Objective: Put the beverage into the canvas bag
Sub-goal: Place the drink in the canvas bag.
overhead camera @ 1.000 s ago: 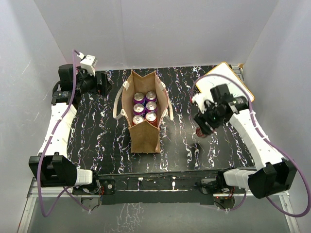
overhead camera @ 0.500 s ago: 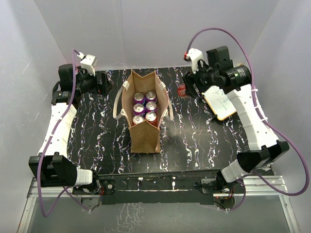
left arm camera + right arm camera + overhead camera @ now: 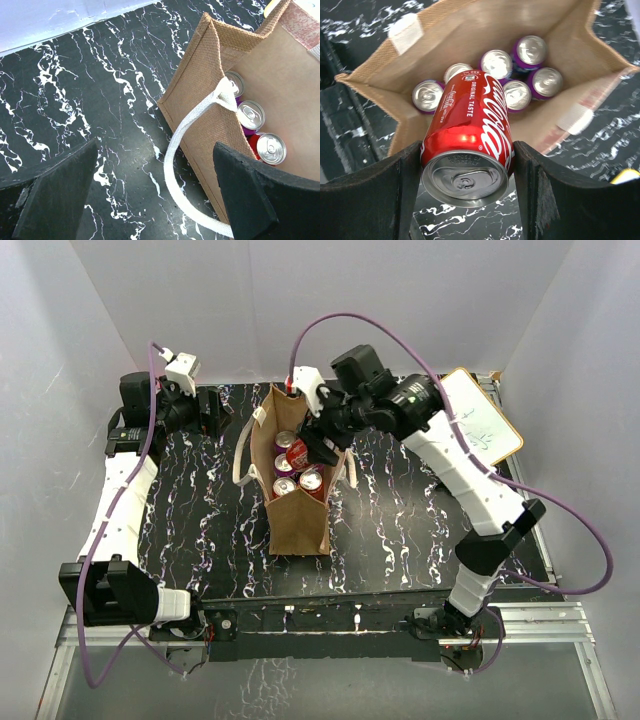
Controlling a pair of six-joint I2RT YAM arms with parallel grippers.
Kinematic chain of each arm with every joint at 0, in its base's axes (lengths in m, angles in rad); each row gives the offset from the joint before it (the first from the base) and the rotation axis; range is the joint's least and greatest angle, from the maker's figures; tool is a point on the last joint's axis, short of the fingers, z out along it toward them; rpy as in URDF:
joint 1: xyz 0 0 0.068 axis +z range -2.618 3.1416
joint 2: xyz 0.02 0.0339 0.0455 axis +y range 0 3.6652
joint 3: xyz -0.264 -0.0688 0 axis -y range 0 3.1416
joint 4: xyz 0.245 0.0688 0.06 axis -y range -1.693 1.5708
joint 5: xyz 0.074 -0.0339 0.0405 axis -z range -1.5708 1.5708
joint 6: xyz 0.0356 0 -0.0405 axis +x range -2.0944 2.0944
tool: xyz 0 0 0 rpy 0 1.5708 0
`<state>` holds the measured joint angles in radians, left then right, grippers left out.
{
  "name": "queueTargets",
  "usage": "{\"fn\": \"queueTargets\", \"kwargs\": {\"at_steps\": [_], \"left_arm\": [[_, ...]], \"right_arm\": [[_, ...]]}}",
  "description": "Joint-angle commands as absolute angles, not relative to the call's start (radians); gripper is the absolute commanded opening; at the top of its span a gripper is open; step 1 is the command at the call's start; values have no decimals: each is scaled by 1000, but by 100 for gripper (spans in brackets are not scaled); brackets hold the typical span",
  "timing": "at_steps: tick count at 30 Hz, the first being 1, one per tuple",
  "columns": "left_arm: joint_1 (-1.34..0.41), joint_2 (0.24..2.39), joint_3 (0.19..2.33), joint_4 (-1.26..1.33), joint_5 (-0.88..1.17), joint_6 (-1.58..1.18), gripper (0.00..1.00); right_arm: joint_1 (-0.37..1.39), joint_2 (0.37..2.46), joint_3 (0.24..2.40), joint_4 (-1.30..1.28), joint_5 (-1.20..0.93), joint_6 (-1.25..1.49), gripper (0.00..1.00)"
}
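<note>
Beverage can (image 3: 467, 145), pinched by the right fingers (image 3: 370, 200), hangs over the canvas bag (image 3: 485, 20); next probably lowering, then release. Left fingers (image 3: 55, 195) spread.

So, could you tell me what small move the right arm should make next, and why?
Probably lower it a little before releasing: the right gripper holds the red cola can above the open brown canvas bag, over the silver-topped purple cans already inside.

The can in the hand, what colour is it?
The can is red with white script, silver end; clearest in the right wrist view.
</note>
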<state>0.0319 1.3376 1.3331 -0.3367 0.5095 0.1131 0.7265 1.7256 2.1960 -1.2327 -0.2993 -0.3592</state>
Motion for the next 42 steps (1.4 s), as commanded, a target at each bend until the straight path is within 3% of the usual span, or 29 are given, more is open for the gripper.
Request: {"fn": "queueTargets", "kwargs": {"at_steps": [1, 16, 42], "left_arm": [[39, 1283, 1337, -335, 528, 137, 97], [39, 1225, 1296, -349, 520, 168, 97], [40, 1207, 1263, -344, 526, 168, 97]], "right_arm": [[744, 1754, 2277, -1206, -380, -400, 8], [774, 1891, 2220, -1346, -429, -440, 8], [795, 1881, 1958, -1359, -387, -498, 8]]}}
